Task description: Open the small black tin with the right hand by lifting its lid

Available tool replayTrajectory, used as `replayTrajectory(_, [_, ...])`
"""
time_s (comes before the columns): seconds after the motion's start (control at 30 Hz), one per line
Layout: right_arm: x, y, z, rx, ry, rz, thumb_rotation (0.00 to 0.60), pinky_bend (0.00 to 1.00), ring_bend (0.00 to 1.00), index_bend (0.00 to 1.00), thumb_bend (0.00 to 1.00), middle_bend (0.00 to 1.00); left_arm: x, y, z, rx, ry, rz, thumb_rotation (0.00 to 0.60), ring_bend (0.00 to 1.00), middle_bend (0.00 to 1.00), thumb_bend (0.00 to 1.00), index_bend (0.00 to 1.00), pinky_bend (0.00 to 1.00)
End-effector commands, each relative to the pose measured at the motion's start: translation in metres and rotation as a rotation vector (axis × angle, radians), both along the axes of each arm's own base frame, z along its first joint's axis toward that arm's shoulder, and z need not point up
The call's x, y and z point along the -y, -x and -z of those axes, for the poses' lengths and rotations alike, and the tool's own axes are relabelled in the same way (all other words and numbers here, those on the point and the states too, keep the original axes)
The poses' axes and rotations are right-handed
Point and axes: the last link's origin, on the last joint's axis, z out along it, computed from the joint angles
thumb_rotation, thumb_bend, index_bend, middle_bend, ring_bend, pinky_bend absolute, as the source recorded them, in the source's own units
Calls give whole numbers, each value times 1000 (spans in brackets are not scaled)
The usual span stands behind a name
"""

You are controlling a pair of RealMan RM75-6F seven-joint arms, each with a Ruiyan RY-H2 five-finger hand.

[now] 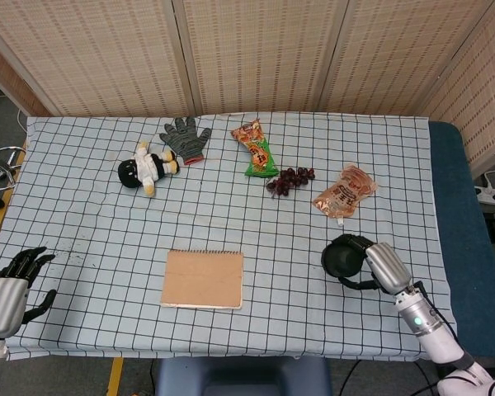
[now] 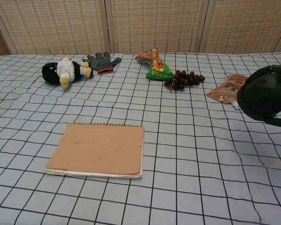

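- Hands first: the left hand (image 1: 8, 293) is held still above the near left corner of the checked cloth (image 1: 231, 223), holding nothing, its dark fingers spread apart.
- The right hand (image 1: 378, 266) is gripping the small black tin (image 1: 340, 258) near the table's right edge, fingers wrapping around it; whether the lid is on I cannot tell.
- A brown notebook (image 2: 99, 149) is lying flat near the front centre.
- An orange pouch (image 1: 344, 191) is lying just beyond the tin.
- Dark grapes (image 2: 182, 79) are sitting beside a green-and-orange snack packet (image 2: 154, 63).
- A plush toy (image 2: 63, 72) and a grey glove (image 2: 102, 61) are lying close together towards the far left.
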Motion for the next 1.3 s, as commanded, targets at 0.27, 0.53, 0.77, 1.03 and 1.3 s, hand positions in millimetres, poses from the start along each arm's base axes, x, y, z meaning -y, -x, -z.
replayTrajectory(0.27, [5, -18, 12, -323, 91, -31, 600, 564, 308, 603, 175, 457, -1, 1, -1, 8, 0, -3, 600, 133, 144, 339, 233, 414])
replayTrajectory(0.53, [-24, -74, 20, -313, 89, -200, 600, 565, 310, 604, 175, 458, 0, 0, -1, 10, -1, 2, 600, 133, 144, 338, 233, 414])
replayTrajectory(0.77, [-6, -14, 20, -487, 113, 3, 600, 569, 318, 611, 174, 461, -1, 1, -1, 11, 0, -1, 600, 133, 143, 338, 233, 414])
replayTrajectory(1.03, [4, -20, 24, -408, 96, 13, 600, 569, 321, 616, 178, 466, -1, 1, 1, 3, 4, -3, 600, 133, 144, 338, 233, 414])
replayTrajectory(1.3, [-30, -80, 5, -146, 37, -138, 600, 569, 321, 614, 177, 467, -1, 0, 1, 1, 6, 2, 600, 133, 144, 339, 233, 414])
